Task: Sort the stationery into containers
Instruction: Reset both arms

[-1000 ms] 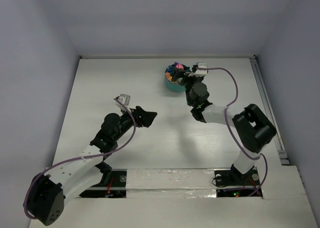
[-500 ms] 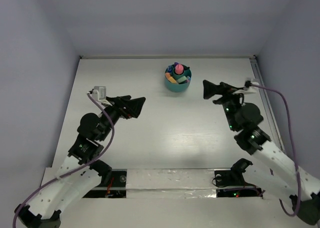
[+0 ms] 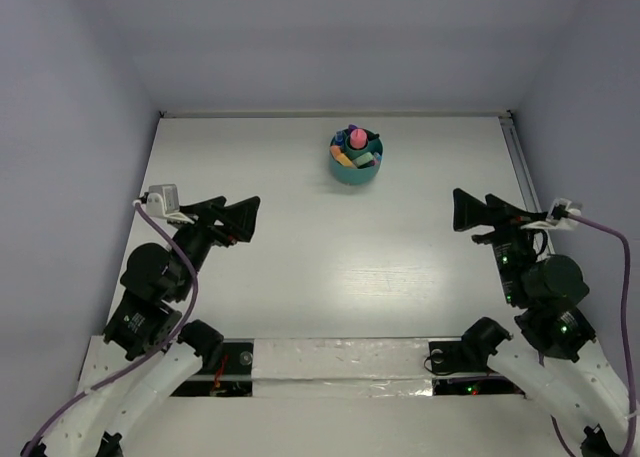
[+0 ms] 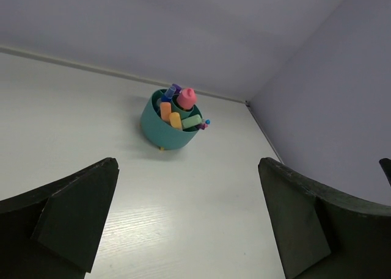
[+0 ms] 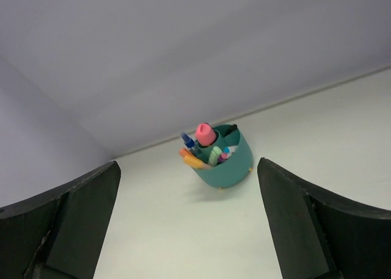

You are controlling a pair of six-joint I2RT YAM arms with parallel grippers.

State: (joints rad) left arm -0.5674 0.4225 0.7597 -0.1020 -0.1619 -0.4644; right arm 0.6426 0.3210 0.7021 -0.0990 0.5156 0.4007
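Note:
The round teal organiser (image 3: 356, 168) stands at the far middle of the table, and shows in the left wrist view (image 4: 165, 130) and the right wrist view (image 5: 229, 166). It holds the stationery: a pink highlighter (image 3: 356, 136) upright in the central tube, orange (image 4: 165, 111), green (image 4: 191, 121), blue and purple items in the ring compartments. My left gripper (image 3: 243, 215) is open and empty over the left half of the table, far from the organiser. My right gripper (image 3: 466, 210) is open and empty over the right half, also far from it.
White table (image 3: 330, 267) inside pale walls. A metal rail (image 3: 530, 197) runs along the right edge. Both arm bases sit at the near edge at either end of a taped strip (image 3: 330, 362).
Both arms have drawn back toward their bases. The right gripper has left the organiser and moved right and nearer. The left gripper has moved left and up. The stationery stays in the organiser.

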